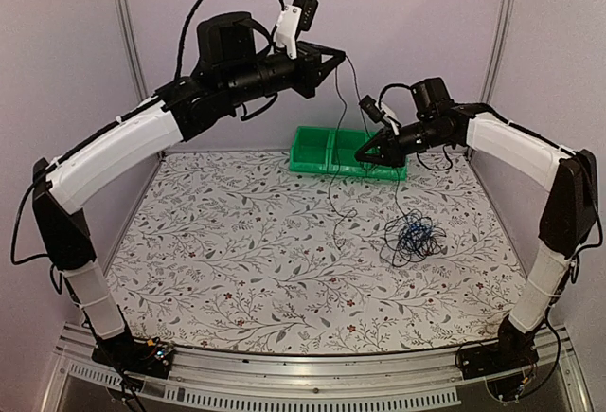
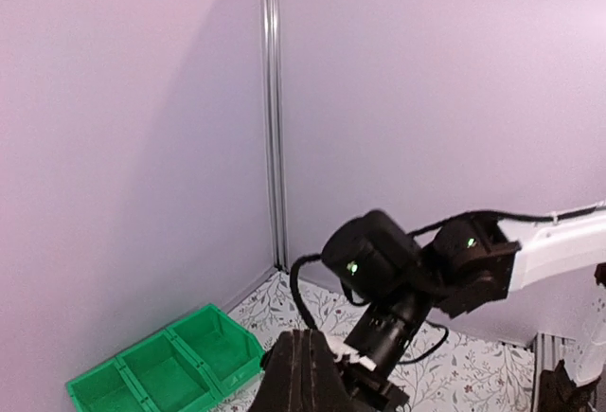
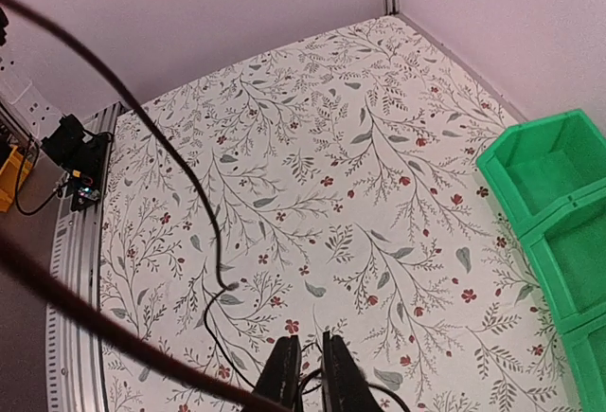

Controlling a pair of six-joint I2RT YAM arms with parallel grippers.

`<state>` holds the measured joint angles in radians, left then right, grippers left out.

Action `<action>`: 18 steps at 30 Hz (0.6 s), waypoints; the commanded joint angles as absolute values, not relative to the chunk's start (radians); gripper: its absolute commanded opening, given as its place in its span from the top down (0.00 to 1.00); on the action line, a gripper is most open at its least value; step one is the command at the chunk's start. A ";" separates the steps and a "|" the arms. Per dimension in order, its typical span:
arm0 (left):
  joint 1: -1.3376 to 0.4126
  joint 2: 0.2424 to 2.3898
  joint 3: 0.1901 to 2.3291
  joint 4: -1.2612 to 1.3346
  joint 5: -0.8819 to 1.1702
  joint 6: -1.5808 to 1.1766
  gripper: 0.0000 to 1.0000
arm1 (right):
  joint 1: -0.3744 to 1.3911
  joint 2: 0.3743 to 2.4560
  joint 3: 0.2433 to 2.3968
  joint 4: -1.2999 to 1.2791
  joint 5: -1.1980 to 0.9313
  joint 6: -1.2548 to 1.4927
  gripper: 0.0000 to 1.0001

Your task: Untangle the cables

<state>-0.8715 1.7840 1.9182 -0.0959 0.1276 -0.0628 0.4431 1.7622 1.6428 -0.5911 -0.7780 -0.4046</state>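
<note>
1. Hanging from the raised left gripper (image 1: 336, 56), its fingers (image 2: 301, 374) pressed together, a black cable (image 1: 331, 194) drops to the table (image 1: 237, 241).
2. Right gripper (image 1: 363, 158), near the green bin (image 1: 311, 164), has a second cable (image 1: 396, 189) between its slightly open jaws.
3. Tangled cables (image 1: 414, 237) lie on the table's right side.

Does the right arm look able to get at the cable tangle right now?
Probably yes: the tangle lies on the table close below the right gripper, nothing between them, though its jaws look slightly open around a strand.
</note>
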 commanded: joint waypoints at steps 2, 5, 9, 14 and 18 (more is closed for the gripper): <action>-0.901 1.764 2.088 -0.084 0.041 -0.025 1.00 | 0.422 1.898 1.583 -0.441 -0.872 -0.280 0.94; -0.914 1.774 2.161 -0.110 0.007 -0.011 1.00 | 0.414 1.956 1.569 -0.423 -0.867 -0.261 1.00; -0.935 1.777 2.232 -0.112 -0.054 0.044 1.00 | 0.363 2.011 1.519 -0.417 -0.847 -0.254 1.00; -0.946 1.769 2.262 -0.088 -0.117 0.108 1.00 | 0.272 2.035 1.394 -0.387 -0.828 -0.241 1.00; -0.947 1.765 2.231 -0.090 -0.137 0.138 1.00 | 0.253 1.997 1.399 -0.442 -0.830 -0.293 1.00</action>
